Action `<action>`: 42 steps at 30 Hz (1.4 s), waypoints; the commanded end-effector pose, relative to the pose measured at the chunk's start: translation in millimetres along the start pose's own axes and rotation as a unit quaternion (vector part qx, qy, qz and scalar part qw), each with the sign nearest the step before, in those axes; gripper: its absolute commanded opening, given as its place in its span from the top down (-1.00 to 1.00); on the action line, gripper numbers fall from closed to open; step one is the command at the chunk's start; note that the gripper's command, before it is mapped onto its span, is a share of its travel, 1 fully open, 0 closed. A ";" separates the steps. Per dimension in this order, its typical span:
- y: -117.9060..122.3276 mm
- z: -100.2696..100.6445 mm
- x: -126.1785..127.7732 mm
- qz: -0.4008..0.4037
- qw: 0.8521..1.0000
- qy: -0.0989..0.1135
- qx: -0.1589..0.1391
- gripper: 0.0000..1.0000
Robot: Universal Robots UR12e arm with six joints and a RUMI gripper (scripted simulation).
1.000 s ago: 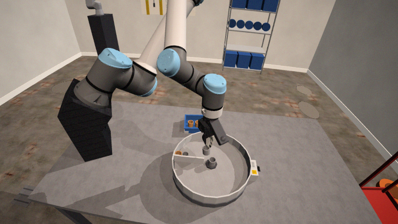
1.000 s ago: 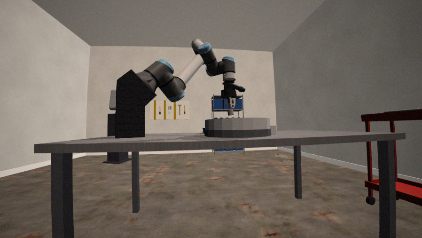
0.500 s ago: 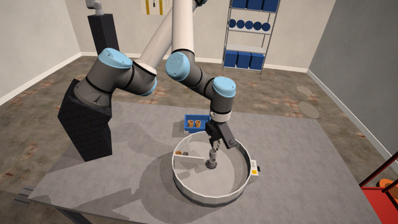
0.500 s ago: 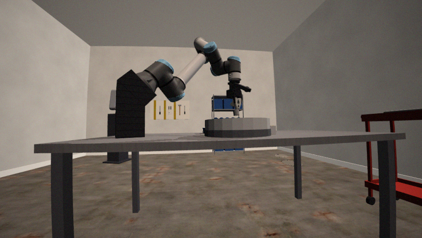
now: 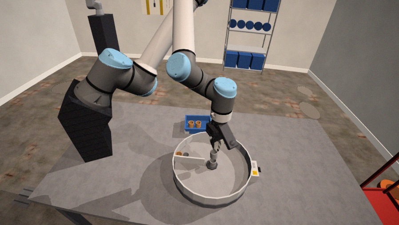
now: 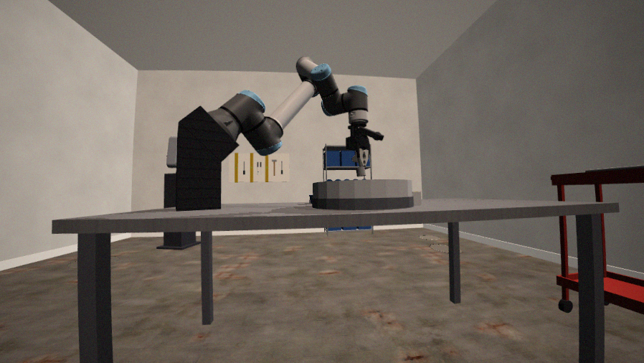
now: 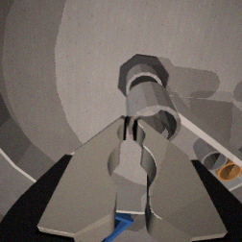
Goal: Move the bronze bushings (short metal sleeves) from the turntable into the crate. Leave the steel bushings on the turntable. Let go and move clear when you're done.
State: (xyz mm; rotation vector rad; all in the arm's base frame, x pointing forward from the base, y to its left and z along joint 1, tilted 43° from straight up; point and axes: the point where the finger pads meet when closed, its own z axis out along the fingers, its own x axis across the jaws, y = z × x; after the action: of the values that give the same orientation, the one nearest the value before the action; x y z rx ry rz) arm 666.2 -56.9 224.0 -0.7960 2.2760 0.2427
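Observation:
My gripper [image 5: 216,148] [image 6: 360,173] [image 7: 130,118] is shut, pinching the wall of a steel bushing [image 5: 213,154] [image 7: 153,113]. It holds the bushing just above the hexagonal hub [image 5: 211,165] [image 7: 144,70] at the centre of the turntable [image 5: 212,196] [image 6: 360,194]. One bronze bushing [image 5: 178,153] [image 7: 229,171] and one steel bushing [image 5: 185,154] [image 7: 208,154] stand in the left pocket of the turntable, behind a white divider [image 5: 190,160]. Two bronze bushings [image 5: 191,123] [image 5: 198,123] stand in the blue crate [image 5: 186,123] just behind the turntable.
The turntable has a raised white rim. The arm's black base [image 5: 83,128] stands at the table's left. A red cart [image 5: 382,201] [image 6: 599,225] stands off the table's right. A shelf with blue boxes [image 5: 245,60] is at the back wall.

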 end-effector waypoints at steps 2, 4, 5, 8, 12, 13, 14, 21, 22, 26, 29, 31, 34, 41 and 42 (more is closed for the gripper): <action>-0.4 -0.4 -0.4 0.000 1.000 0.000 0.000 1.00; -0.4 -0.4 -0.4 0.000 1.000 0.000 0.000 1.00; -0.4 -0.4 -0.4 0.000 1.000 0.000 0.000 1.00; -0.4 -0.4 -0.4 0.000 1.000 0.000 0.000 1.00; -0.4 -0.4 -0.4 0.000 1.000 0.000 0.000 1.00; -0.4 -0.4 -0.4 0.000 1.000 0.000 0.000 1.00; -0.4 -0.4 -0.4 0.000 1.000 0.000 0.000 1.00; -0.2 15.5 -1.1 0.000 1.000 0.000 0.000 1.00; -0.1 18.2 -1.2 0.000 1.000 0.000 0.000 1.00; -0.1 19.7 -1.3 0.000 1.000 0.000 0.000 1.00; -0.1 19.7 -1.3 0.000 1.000 0.000 0.000 1.00; -0.1 19.7 -1.3 0.000 1.000 0.000 0.000 1.00; -0.1 19.7 -1.3 0.000 1.000 0.000 0.000 1.00; -0.1 19.7 -1.3 0.000 1.000 0.000 0.000 1.00; -0.1 19.7 -1.3 0.000 1.000 0.000 0.000 1.00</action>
State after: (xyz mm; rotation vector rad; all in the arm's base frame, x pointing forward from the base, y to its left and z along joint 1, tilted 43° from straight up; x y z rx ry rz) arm 677.8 -48.6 209.8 -0.7960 2.2760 0.2427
